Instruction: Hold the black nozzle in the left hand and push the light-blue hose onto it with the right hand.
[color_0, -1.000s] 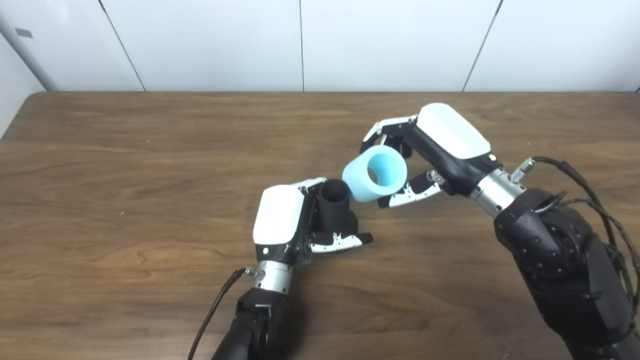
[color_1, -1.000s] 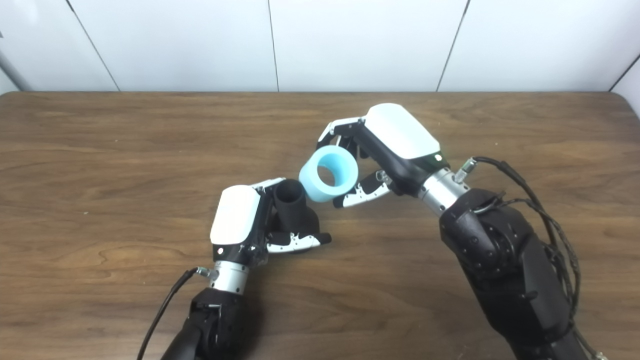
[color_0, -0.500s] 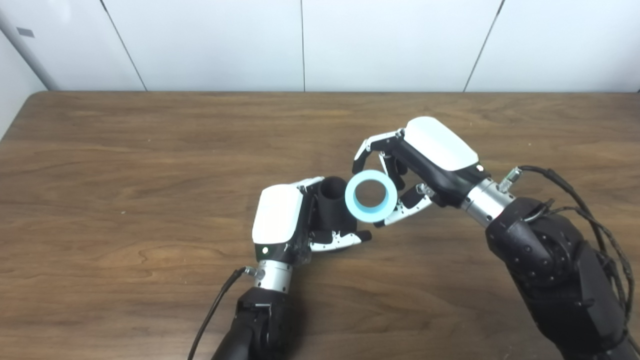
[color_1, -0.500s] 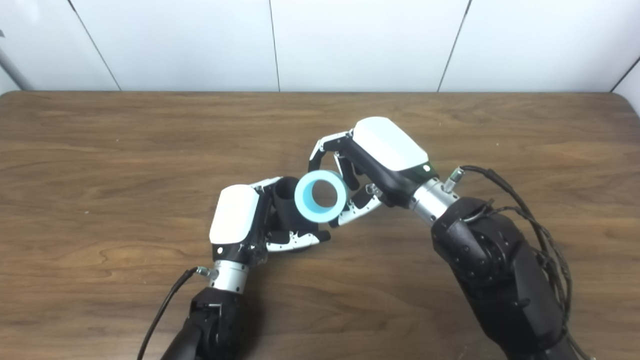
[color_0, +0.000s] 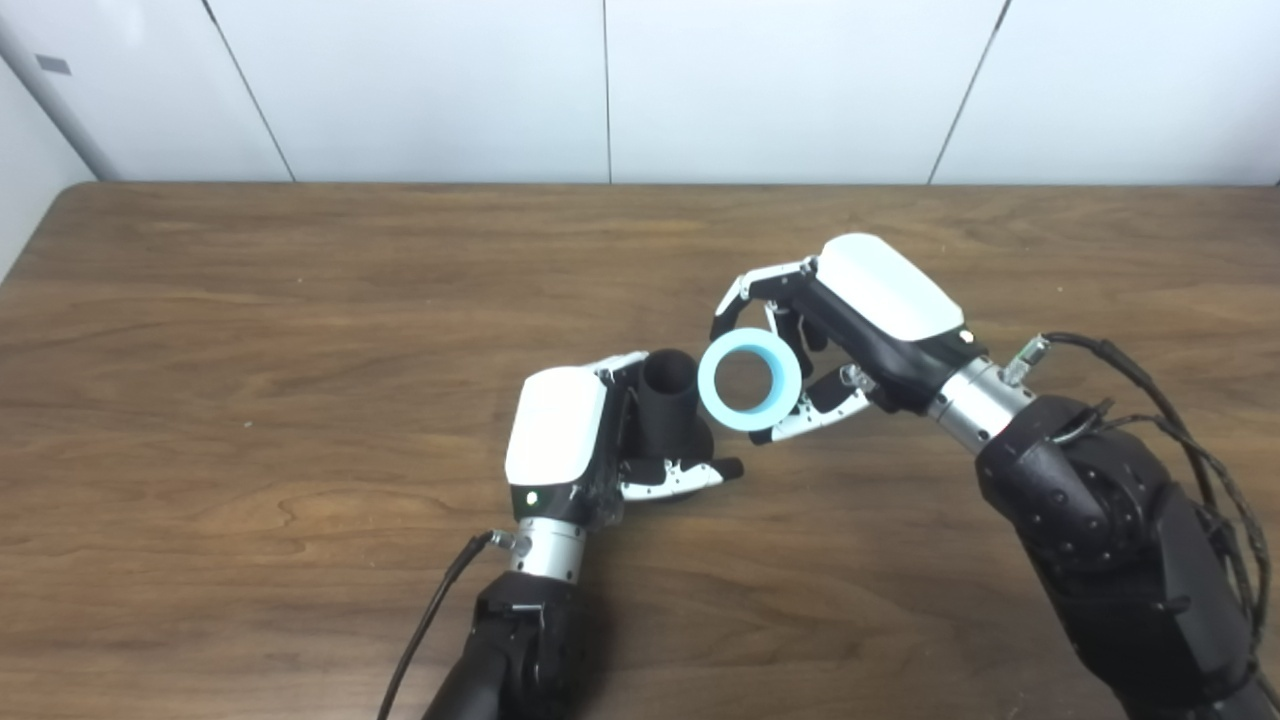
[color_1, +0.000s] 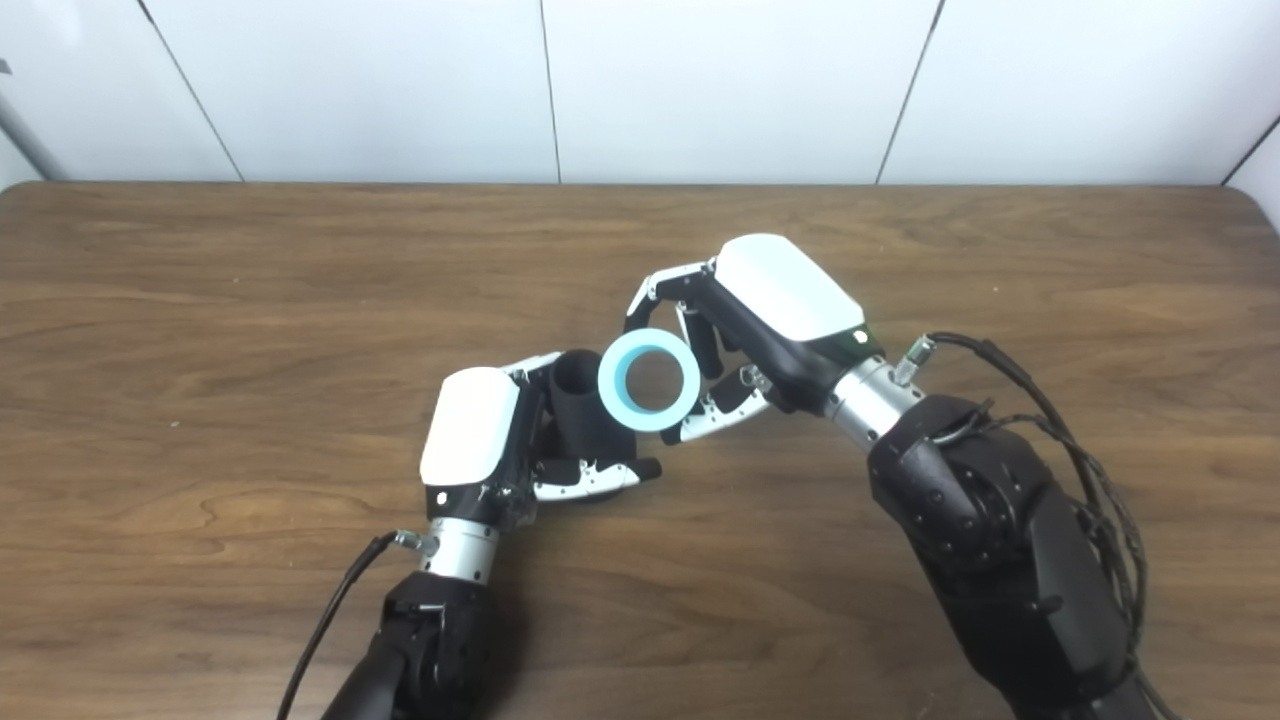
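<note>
My left hand (color_0: 570, 440) rests on the table near the middle and is shut on the black nozzle (color_0: 668, 410). The nozzle stands almost upright, its open mouth pointing up and a little to the left. My right hand (color_0: 850, 320) is shut on the light-blue hose (color_0: 750, 379), a short thick tube held just right of the nozzle's mouth. The hose's open end faces my cameras, so I look through its bore. Its left rim overlaps the nozzle's right side in both views; contact cannot be told. The nozzle's base is hidden behind my left hand's fingers.
The brown wooden table (color_0: 250, 330) stretches wide to the left and behind both hands. A white panelled wall (color_0: 600, 90) runs along its far edge. Black cables (color_0: 1180, 400) trail from my right forearm.
The right hand came down and left with the hose and turned its open end toward me, then lifted slightly up and right. The left hand and nozzle stayed put.
</note>
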